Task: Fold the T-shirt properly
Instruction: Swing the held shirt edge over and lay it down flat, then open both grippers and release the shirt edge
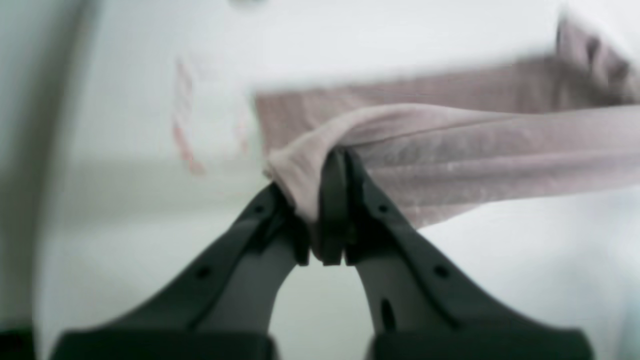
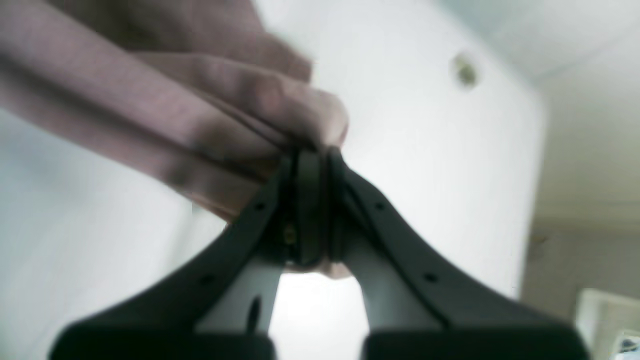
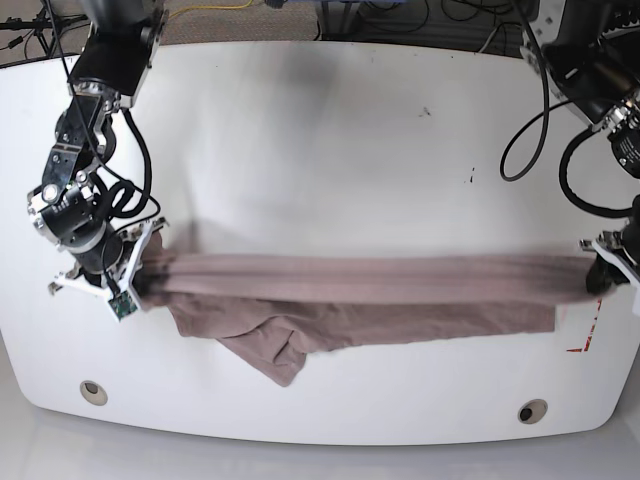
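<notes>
The dusty mauve T-shirt (image 3: 360, 290) is stretched in a long taut band across the front half of the white table (image 3: 330, 130), with a sleeve drooping at lower left. My left gripper (image 1: 334, 165) is shut on one bunched end of the T-shirt (image 1: 450, 150); in the base view it sits at the right table edge (image 3: 600, 272). My right gripper (image 2: 312, 155) is shut on the other bunched end of the T-shirt (image 2: 175, 120), seen at the left in the base view (image 3: 140, 268).
Red tape marks (image 3: 588, 335) lie on the table near the right end of the cloth. Two round holes (image 3: 93, 391) (image 3: 532, 410) sit near the front edge. Cables (image 3: 440, 18) run behind the far edge.
</notes>
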